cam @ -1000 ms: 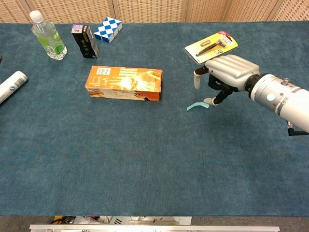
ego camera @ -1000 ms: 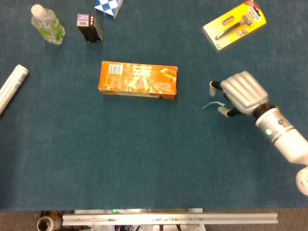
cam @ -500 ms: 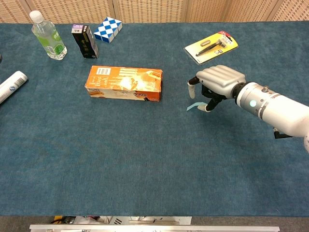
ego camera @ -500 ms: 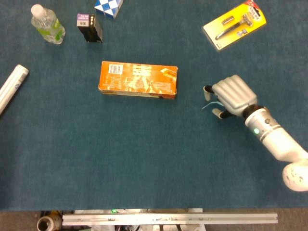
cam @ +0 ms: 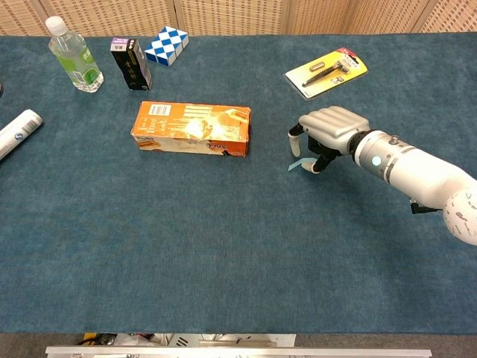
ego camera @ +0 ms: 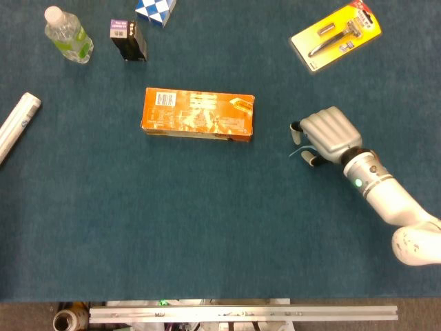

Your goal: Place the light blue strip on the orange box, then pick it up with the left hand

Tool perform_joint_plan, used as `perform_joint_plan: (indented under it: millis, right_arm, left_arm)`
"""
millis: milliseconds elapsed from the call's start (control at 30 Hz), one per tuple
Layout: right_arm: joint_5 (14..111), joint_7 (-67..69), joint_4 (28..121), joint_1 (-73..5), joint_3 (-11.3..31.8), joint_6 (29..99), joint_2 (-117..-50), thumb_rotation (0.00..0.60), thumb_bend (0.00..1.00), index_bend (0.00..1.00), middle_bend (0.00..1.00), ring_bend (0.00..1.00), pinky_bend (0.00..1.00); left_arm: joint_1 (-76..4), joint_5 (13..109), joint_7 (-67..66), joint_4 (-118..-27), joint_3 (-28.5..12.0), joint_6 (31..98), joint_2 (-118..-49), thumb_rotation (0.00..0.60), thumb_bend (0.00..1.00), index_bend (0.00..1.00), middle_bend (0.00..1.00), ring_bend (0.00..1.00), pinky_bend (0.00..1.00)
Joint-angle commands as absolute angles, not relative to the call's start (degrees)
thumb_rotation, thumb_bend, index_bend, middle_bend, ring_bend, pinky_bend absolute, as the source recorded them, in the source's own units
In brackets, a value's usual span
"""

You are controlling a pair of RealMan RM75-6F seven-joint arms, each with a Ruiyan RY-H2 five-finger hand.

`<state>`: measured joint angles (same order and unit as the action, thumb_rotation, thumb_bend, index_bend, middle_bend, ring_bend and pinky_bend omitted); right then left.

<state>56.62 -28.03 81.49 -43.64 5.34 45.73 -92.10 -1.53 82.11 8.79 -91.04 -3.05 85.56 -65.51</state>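
Observation:
The orange box (ego camera: 198,114) lies flat on the blue cloth, left of centre, and shows again in the chest view (cam: 192,129). The light blue strip (ego camera: 297,152) is a small curled piece lying on the cloth to the right of the box, also visible from the chest (cam: 297,165). My right hand (ego camera: 329,134) hovers low over the strip's right end with its fingers curved downward, thumb and fingertips apart on either side of it. The chest view shows the same hand (cam: 332,127) holding nothing. My left hand is out of both views.
A yellow razor pack (ego camera: 336,34) lies at the back right. A water bottle (ego camera: 67,34), a small black and purple box (ego camera: 128,39) and a blue-white cube (ego camera: 155,10) stand at the back left. A white tube (ego camera: 17,124) lies at the left edge.
My right hand has moved left and down onto the strip, and its forearm has swung lower toward the cloth. The strip and the orange box stay in place.

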Motion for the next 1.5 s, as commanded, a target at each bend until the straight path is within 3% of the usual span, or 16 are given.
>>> perform_joint_plan:
  millis: [33, 1133, 1500]
  right_arm:
    - [56.25, -28.13, 81.18, -43.89, 5.12, 45.6, -92.44, 0.6, 0.29, 0.51, 1.0, 1.0, 1.0]
    - [53.72, -28.1, 78.43, -45.63, 4.46, 45.8, -95.0, 0.6, 0.37, 0.62, 1.0, 1.0, 1.0]
    - [51.24, -20.78, 85.85, -47.55, 11.13, 44.02, -91.4, 0.6, 0.37, 0.62, 1.0, 1.0, 1.0]
  left_arm:
    - [-1.5, 82.09, 8.83, -90.99, -3.04, 85.52, -65.51, 0.6, 0.47, 0.13, 0.31, 0.35, 0.31]
    - [-1.32, 82.1, 9.21, -90.56, -3.27, 85.72, -65.65, 0.6, 0.47, 0.13, 0.3, 0.35, 0.31]
    - [-0.79, 82.58, 9.59, -90.7, -3.05, 86.51, -65.35, 0.6, 0.47, 0.12, 0.3, 0.35, 0.31]
